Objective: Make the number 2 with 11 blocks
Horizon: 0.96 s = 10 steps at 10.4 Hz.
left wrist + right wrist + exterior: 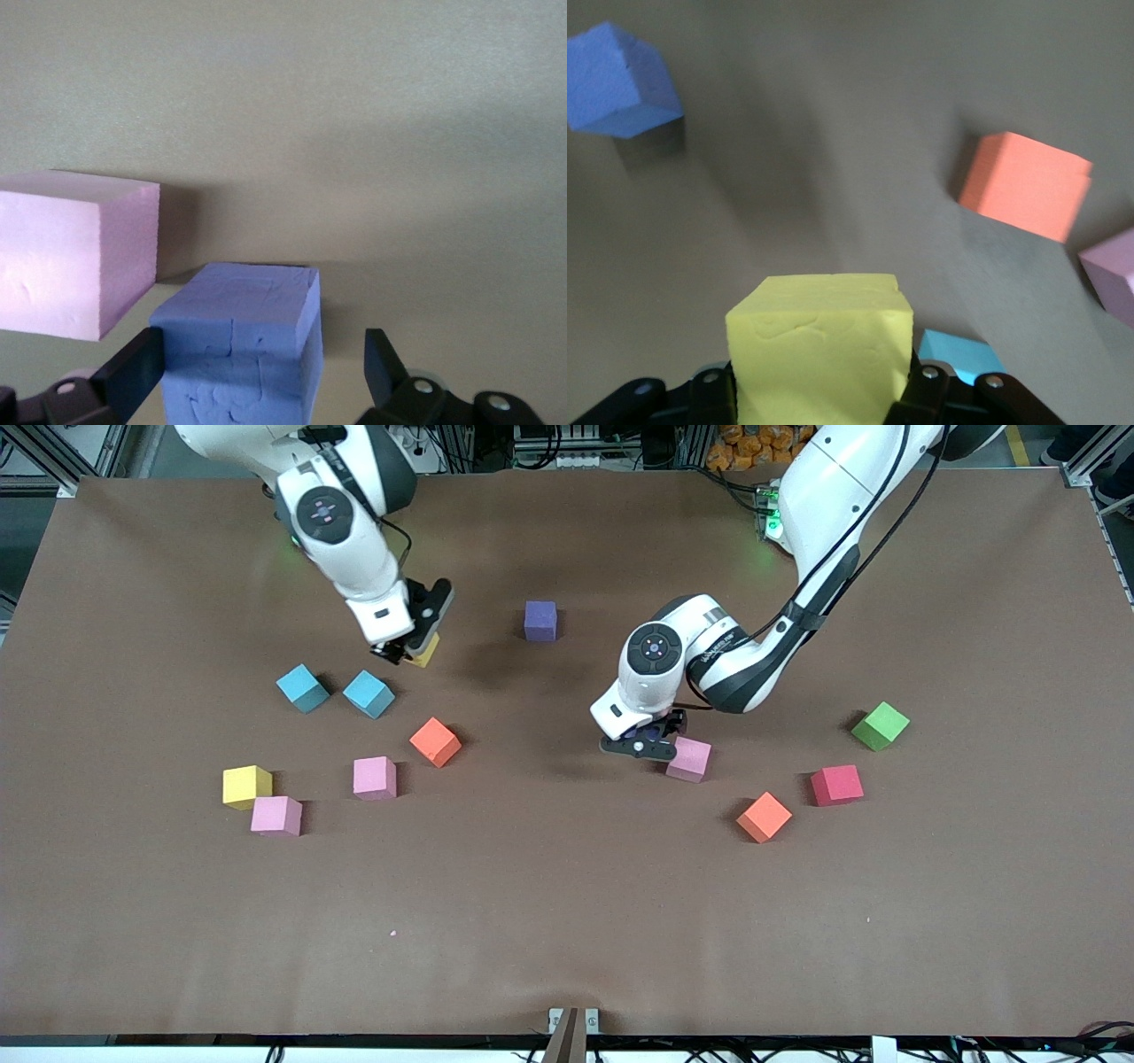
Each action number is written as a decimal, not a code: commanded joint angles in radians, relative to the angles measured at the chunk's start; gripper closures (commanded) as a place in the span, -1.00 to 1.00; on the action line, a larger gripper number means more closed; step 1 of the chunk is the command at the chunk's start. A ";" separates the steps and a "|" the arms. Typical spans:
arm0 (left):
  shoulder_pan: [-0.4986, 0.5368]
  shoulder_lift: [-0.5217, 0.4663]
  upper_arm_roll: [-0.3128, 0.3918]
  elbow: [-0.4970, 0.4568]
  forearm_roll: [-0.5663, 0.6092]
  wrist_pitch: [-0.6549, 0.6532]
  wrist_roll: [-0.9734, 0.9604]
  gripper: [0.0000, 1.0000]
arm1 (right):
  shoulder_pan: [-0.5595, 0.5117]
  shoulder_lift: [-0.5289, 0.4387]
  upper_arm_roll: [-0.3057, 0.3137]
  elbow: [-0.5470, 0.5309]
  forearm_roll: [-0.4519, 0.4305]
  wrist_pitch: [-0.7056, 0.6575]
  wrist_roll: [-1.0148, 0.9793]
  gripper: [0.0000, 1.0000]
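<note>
- While no digit stands on the brown table (567, 921), the blocks lie scattered singly — none of them forms a row with another except two touching at a corner.
- Right gripper (409, 648) is up over the table near the two light blue cubes, its fingers clamped on a yellow block (819, 350); in the front view only a sliver of that block shows under the fingers.
- Left gripper (645, 746) is down at the table, its fingers (133, 372) spread wide on either side of a purple block (239, 345), which sits between them; a gap shows at one finger.
- Just beside that purple block lies a pink block (689, 759), close by but apart from it.
- A second purple block (540, 620) lies alone near the middle, farther from the front camera than the rest.
- Toward the left arm's end lie an orange block (764, 817), a red block (836, 785) and a green block (880, 725), each apart from the others.
- Toward the right arm's end lie another orange block (435, 741), a pink block (374, 777), and a yellow block (246, 786) touching a third pink block (276, 816) at one corner.
- Two light blue cubes (303, 687) (368, 693) sit side by side, near each other but apart, farther from the front camera than that pink block.
</note>
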 commanded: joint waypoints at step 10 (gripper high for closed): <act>0.002 0.007 -0.009 -0.011 0.048 0.018 -0.041 -1.00 | 0.321 0.242 0.006 -0.122 -0.045 0.467 -0.055 0.19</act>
